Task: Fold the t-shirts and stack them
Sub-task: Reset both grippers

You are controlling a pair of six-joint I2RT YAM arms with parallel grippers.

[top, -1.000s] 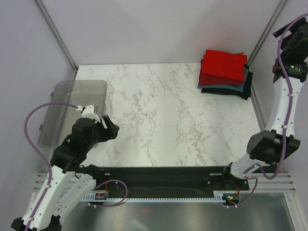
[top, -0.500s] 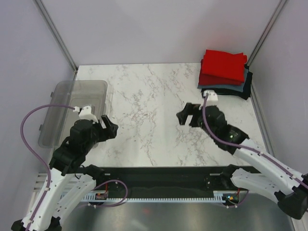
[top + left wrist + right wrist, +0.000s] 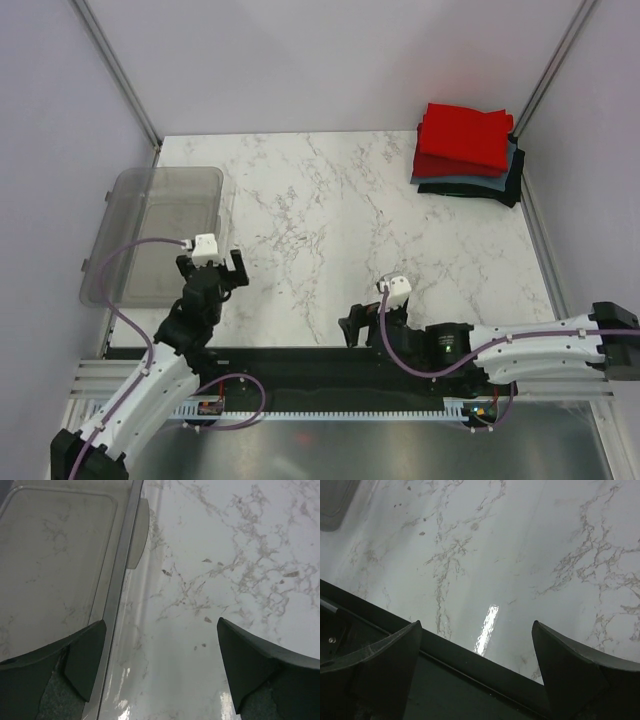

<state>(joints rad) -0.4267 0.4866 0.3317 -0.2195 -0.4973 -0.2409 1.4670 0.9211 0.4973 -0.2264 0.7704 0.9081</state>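
The t-shirts point(image 3: 466, 150) lie folded in one stack at the table's back right corner. Bright red ones are on top, a grey-blue one and a black one show at the stack's lower edges. Neither wrist view shows them. My left gripper point(image 3: 211, 263) hovers open and empty near the front left, over the bin's right wall. In the left wrist view its gripper point(image 3: 161, 621) frames bare marble and the bin's rim. My right gripper point(image 3: 362, 322) sits low at the front centre, open and empty. In the right wrist view the gripper point(image 3: 476, 623) spans the table's front edge.
A clear grey plastic bin point(image 3: 150, 235) lies along the left side; its rim point(image 3: 122, 565) runs past my left finger. A black rail point(image 3: 445, 680) borders the table's front edge. Metal frame posts point(image 3: 118, 72) rise at the back corners.
The right arm has swung down from high by the right wall to low at the front centre. The left gripper has come down lower and opened wider.
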